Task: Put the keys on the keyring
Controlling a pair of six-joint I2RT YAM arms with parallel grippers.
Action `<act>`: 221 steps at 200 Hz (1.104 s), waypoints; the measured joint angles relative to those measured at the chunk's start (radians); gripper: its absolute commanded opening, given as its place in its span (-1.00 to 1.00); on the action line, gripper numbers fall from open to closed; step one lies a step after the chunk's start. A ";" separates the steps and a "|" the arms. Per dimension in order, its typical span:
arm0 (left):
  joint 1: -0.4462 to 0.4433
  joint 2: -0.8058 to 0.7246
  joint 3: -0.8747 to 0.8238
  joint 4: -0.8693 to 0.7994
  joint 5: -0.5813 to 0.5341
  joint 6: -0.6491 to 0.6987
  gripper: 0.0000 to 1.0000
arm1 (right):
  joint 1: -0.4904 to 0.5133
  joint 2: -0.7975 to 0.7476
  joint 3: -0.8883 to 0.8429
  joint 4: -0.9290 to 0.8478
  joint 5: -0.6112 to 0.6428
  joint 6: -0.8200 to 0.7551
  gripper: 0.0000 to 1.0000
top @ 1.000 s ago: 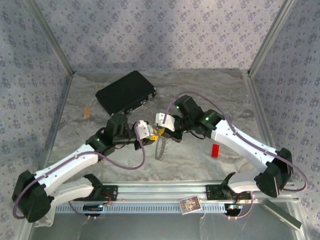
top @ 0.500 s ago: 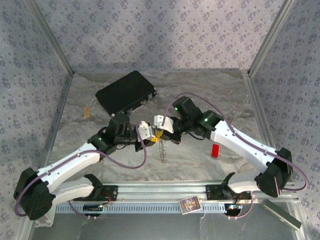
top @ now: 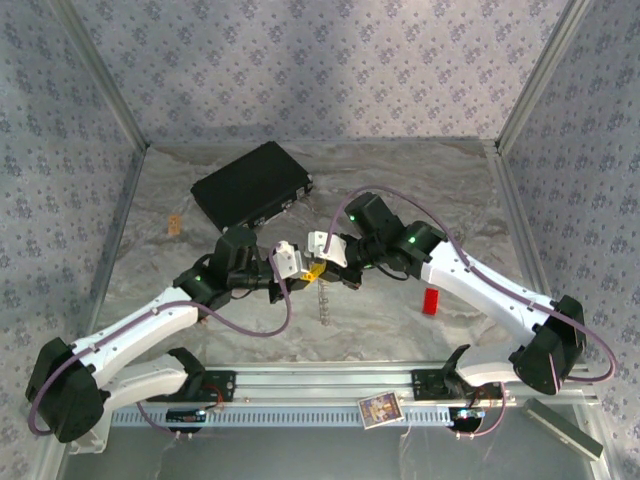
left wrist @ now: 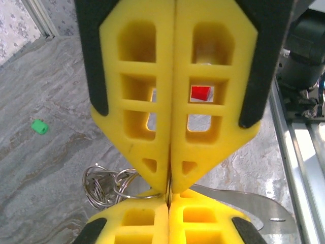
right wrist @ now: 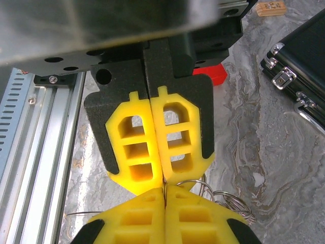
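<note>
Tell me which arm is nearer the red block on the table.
Right. The red block sits close beside the right arm; the left arm lies well off across the table.

1 high overview, 2 close wrist views face-to-face

My right gripper (right wrist: 164,209) sits at the bottom of frame, yellow pads pressed together, tip to tip with the left gripper (right wrist: 162,177), likewise closed. Silver keyring (right wrist: 224,197) loops show just right of the tips. Red block (right wrist: 217,74) behind, black case (right wrist: 299,56) right, rail (right wrist: 35,127) left.
</note>
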 measured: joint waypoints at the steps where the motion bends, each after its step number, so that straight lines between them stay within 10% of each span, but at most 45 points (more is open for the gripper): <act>1: 0.000 0.000 0.000 0.000 0.000 0.000 -1.00 | 0.000 0.000 0.000 0.000 0.000 0.000 -0.97; 20: 0.001 0.000 -0.006 0.014 0.008 -0.014 -1.00 | 0.000 -0.002 -0.001 0.002 0.001 0.005 -0.46; 63: -0.002 0.000 -0.006 0.042 0.019 -0.029 -1.00 | -0.081 -0.154 -0.124 0.140 -0.013 0.090 -0.23; 106: -0.008 0.006 -0.005 0.021 0.002 -0.028 -1.00 | -0.096 -0.342 -0.306 0.281 0.006 0.110 -0.24; 221: -0.042 0.030 0.062 -0.123 -0.053 -0.005 -1.00 | -0.028 -0.246 -0.408 0.477 0.027 0.178 -0.59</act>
